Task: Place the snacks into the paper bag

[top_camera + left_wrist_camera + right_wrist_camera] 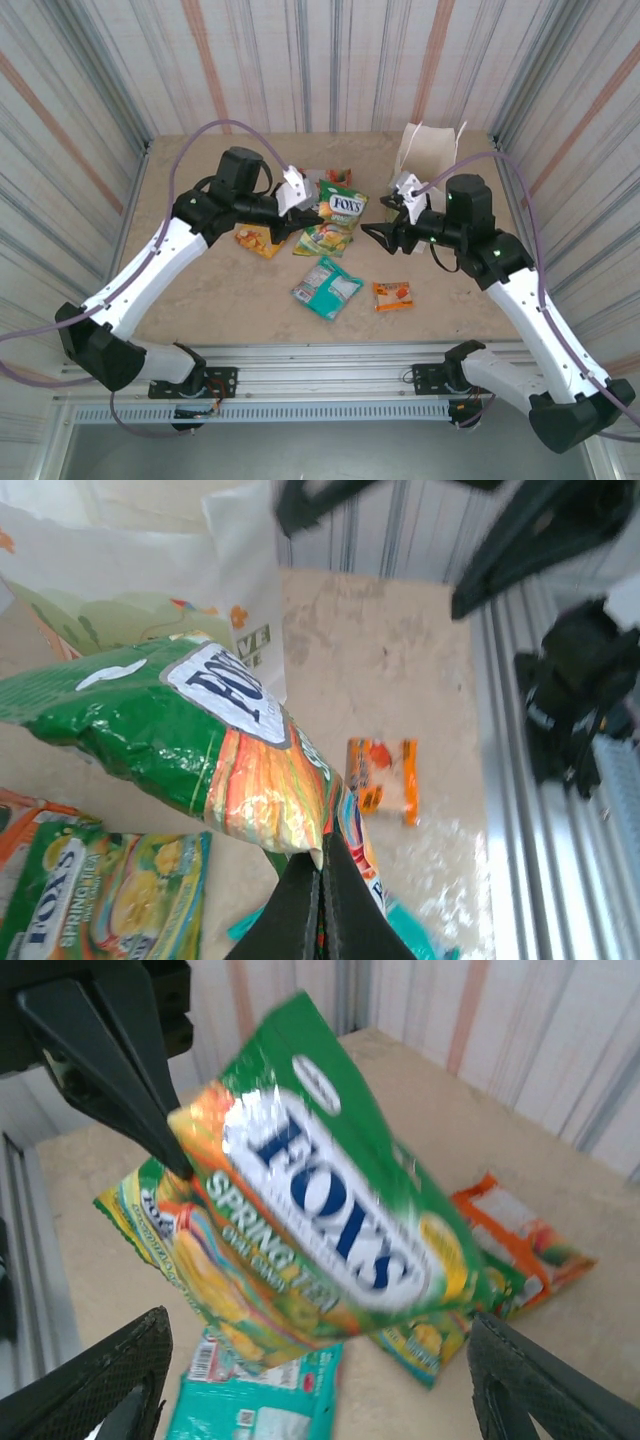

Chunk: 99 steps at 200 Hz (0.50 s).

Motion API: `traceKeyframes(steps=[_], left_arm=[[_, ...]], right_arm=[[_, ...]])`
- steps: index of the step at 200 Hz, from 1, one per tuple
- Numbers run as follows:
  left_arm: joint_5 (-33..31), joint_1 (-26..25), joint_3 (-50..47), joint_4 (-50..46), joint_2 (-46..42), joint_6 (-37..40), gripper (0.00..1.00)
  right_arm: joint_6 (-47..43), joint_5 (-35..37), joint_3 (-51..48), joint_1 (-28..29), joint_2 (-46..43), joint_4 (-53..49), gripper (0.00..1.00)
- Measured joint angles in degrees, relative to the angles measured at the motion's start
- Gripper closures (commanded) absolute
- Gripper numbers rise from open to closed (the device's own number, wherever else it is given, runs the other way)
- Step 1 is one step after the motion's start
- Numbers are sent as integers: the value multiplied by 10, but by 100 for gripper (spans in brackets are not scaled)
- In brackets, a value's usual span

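My left gripper (308, 218) is shut on a corner of a green Fox's snack packet (343, 207), which hangs above the table. In the left wrist view the jaws (320, 865) pinch the packet's (180, 730) corner. My right gripper (373, 217) is open just right of it, and its fingers (100, 1380) frame the packet (330, 1200) without touching it. The white paper bag (428, 150) stands upright at the back right, behind the right gripper. On the table lie a yellow-green packet (323, 240), an orange packet (260, 240), a teal packet (326, 287) and a small orange packet (393, 295).
Another packet (338, 176) lies behind the lifted one. Striped walls close in the table on three sides. A metal rail (330, 355) runs along the near edge. The bag's printed side (150, 580) is to the right of the held packet.
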Motion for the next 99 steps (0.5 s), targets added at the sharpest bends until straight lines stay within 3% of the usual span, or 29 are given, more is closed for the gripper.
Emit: traceKeyframes(steps=[36, 99], left_arm=[[-66, -30, 7, -67, 2, 120, 100], [-106, -36, 8, -86, 3, 210, 100]], right_arm=[[-66, -21, 46, 28, 80, -11, 19], [-94, -104, 73, 45, 169, -49, 20]])
